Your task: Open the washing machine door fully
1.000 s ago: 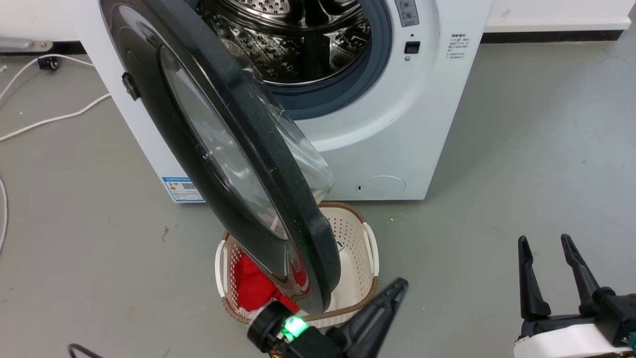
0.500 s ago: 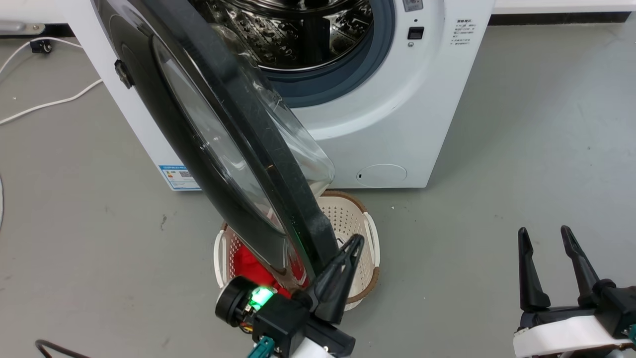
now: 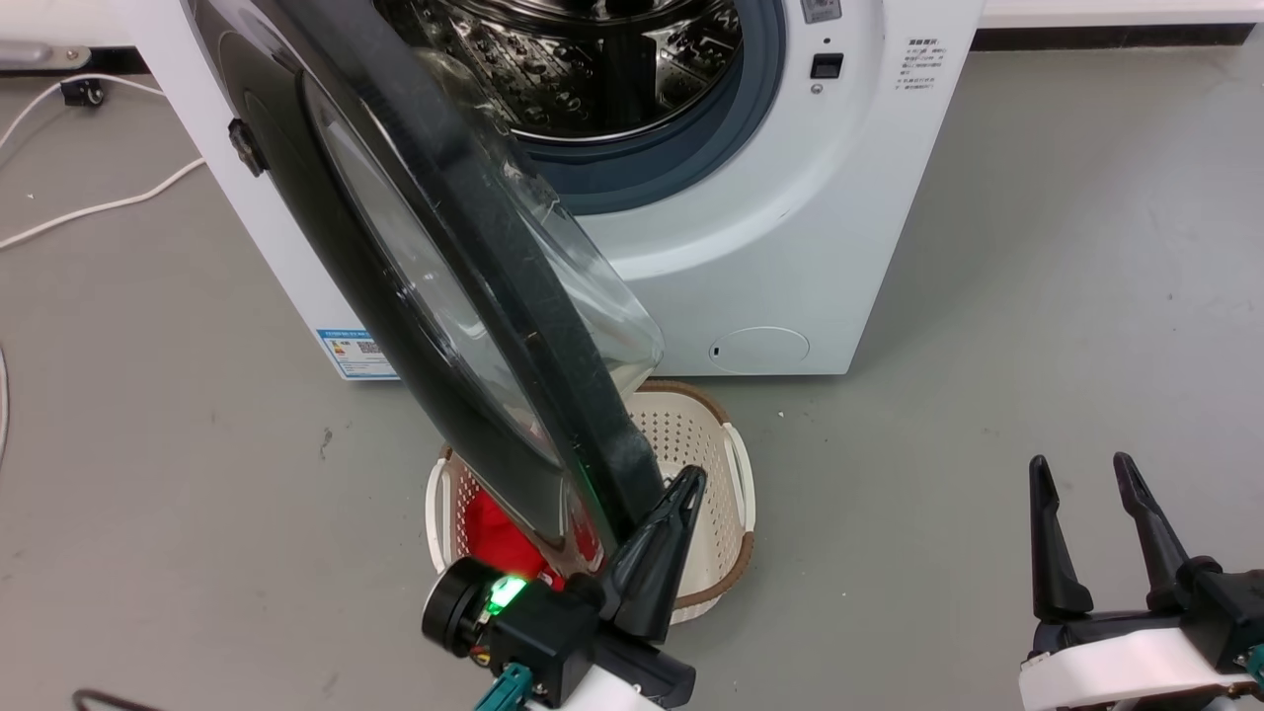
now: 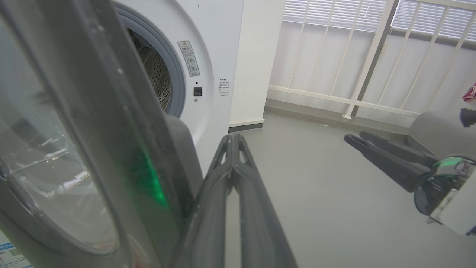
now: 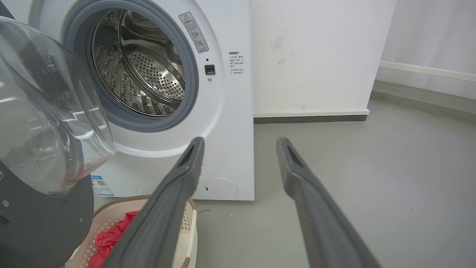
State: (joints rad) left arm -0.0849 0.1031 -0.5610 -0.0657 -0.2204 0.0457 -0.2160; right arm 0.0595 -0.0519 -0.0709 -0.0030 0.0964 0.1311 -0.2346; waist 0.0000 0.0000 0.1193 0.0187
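While the left gripper [image 3: 689,482] is closed, the washing machine door [image 3: 395,286] stands just beside it

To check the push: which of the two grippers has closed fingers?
The left gripper, fingers together beside the washing machine door; the right gripper has its fingers apart.
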